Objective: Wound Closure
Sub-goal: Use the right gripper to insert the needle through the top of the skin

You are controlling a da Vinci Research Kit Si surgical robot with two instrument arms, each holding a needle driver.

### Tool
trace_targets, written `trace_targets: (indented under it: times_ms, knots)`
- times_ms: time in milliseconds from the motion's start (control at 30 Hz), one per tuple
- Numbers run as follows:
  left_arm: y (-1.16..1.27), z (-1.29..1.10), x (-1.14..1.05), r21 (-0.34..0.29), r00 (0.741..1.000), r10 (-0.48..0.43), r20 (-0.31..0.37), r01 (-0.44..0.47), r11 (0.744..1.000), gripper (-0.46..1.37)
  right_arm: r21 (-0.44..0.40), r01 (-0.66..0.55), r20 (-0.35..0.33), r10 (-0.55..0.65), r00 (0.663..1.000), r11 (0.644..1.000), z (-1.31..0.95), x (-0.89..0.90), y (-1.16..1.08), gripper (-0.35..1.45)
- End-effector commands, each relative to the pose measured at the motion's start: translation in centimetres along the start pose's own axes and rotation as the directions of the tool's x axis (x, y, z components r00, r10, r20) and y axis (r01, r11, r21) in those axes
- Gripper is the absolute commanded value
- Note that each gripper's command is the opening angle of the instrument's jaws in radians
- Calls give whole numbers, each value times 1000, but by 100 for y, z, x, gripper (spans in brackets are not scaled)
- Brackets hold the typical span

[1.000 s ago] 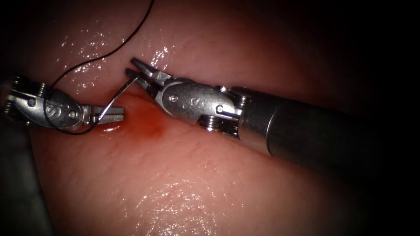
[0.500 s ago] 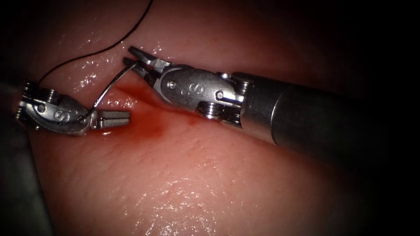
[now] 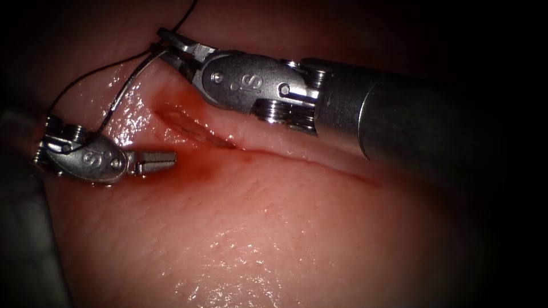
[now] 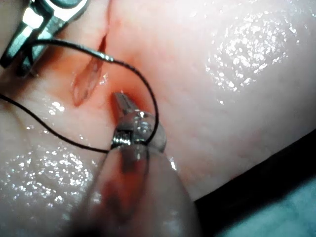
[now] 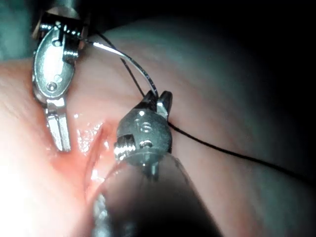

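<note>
1. Endoscope view: the right tool (image 3: 162,44) is gripping the needle (image 3: 132,80) near one end of its curve, jaws clamped on it, and over the last second it has been carrying the needle up and away from the cut (image 3: 194,128). The needle is hanging free above the tissue (image 3: 274,228), left of the cut's upper end and not in the tissue. That high hold looks meant to keep the point clear of the surface. The left tool (image 3: 157,162) is lying low beside the red fluid (image 3: 197,168) with its jaws together and apparently holding nothing; earlier the needle was crossing it, and now the two are apart. The thread (image 3: 80,85) is running from the needle's region out to the left and up past the right tool.

2. Left wrist view: the left tool (image 4: 120,101) is resting with closed jaws at the reddened spot just beside the open cut (image 4: 88,81). The thread (image 4: 148,94) is looping around its wrist rather than being gripped. The right tool (image 4: 29,34) is sitting close beside the cut.

3. Right wrist view: the right tool (image 5: 158,101) is clamping the needle (image 5: 128,61), whose bright curve is arching toward the left tool (image 5: 59,133). The thread (image 5: 222,148) is trailing away from the jaws; I cannot tell whether it is also caught in them.
</note>
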Motion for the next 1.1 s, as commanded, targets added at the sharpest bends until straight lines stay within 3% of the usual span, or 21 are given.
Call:
trace_targets:
  times_ms: [33, 300, 667, 833, 900, 967, 1000, 1067, 1100]
  knots:
    - [-1, -1, 1, -10, 1000, 0, 1, 0, 1000, -35, 0, -44, 1, 44, 999, 999, -1, -1, -1, -35]
    - [-2, -4, 4, -13, 1000, -2, 2, 2, 1000, -35, -28, -283, 19, 284, 959, 959, -3, -2, 3, -35]
    - [-4, -6, 6, -15, 1000, -10, 3, 10, 1000, -35, -55, -520, 78, 523, 849, 852, -1, -6, 8, -35]
    - [-4, -6, 6, -16, 1000, -10, 3, 10, 1000, -35, -44, -619, 124, 620, 775, 784, -2, -7, 6, -35]
    - [-4, -6, 6, -16, 1000, -10, 3, 10, 1000, -35, -25, -691, 144, 686, 713, 723, -3, -9, 4, -35]
    - [-4, -6, 6, -16, 1000, -10, 3, 10, 1000, -35, -34, -773, 160, 767, 622, 634, -2, -11, 1, -35]
    - [-4, -6, 6, -16, 1000, -9, 3, 10, 1000, -35, -50, -850, 164, 844, 511, 525, -3, -12, 0, -35]
    - [-4, -7, 6, -16, 1000, -9, 3, 9, 1000, -35, -43, -888, 177, 878, 445, 459, -2, -14, -2, -35]
    - [-5, -7, 6, -16, 1000, -10, 3, 10, 1000, -35, -23, -888, 195, 874, 446, 459, -2, -15, -4, -35]
